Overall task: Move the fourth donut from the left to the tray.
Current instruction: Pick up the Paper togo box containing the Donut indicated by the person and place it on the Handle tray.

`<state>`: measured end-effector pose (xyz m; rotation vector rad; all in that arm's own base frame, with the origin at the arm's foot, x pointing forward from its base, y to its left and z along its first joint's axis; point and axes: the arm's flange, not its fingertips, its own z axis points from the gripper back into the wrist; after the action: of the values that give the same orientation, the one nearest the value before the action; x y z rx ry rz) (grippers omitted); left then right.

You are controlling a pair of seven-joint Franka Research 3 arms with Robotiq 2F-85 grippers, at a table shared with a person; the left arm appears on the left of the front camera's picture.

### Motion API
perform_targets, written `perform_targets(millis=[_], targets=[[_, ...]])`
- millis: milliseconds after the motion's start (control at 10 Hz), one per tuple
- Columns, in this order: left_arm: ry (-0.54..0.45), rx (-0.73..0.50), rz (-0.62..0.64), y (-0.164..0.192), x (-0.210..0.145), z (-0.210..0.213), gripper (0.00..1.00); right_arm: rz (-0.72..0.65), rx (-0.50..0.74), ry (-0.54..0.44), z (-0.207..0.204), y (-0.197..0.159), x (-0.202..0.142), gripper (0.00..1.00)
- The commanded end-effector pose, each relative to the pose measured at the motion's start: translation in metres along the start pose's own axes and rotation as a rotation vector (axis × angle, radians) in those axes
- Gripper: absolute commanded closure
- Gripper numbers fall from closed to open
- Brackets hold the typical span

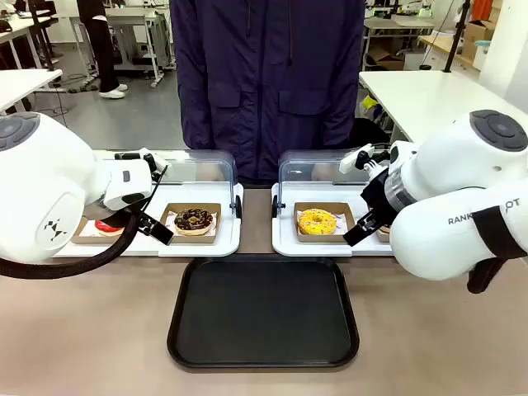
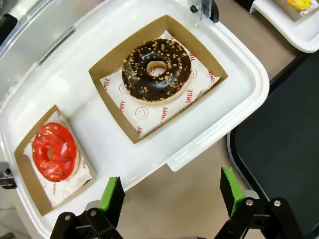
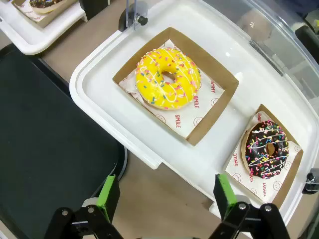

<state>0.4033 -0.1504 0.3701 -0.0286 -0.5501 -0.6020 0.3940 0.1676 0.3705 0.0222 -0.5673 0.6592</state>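
The fourth donut (image 3: 267, 148), dark chocolate with white drizzle and coloured bits, lies in a small brown cardboard tray at the right end of the right white tray (image 3: 164, 149). My right gripper (image 3: 166, 191) hangs open and holds nothing above that white tray's front edge, and the donut sits off to its upper right. The black tray (image 1: 262, 312) lies flat at the table's front middle, and it also shows in the right wrist view (image 3: 45, 139). My left gripper (image 2: 172, 191) is open over the front edge of the left white tray (image 2: 149, 164).
A yellow sprinkled donut (image 3: 168, 78) shares the right white tray. The left white tray holds a chocolate donut with nut bits (image 2: 157, 69) and a red-glazed donut (image 2: 54, 151). Both clear lids (image 1: 318, 169) stand raised behind. A person in a dark blue jacket (image 1: 268, 82) stands at the far side.
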Motion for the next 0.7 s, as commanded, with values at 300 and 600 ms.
perform_targets(millis=[300,600], targets=[[-0.001,0.000,0.000,0.0000,0.0001,0.0002,0.00,0.000,0.000,0.000,0.0000,0.0000,0.0000,0.00],[-0.001,0.000,0.000,0.0000,0.0001,0.0002,0.00,0.000,0.000,0.000,0.0000,0.0000,0.0000,0.00]])
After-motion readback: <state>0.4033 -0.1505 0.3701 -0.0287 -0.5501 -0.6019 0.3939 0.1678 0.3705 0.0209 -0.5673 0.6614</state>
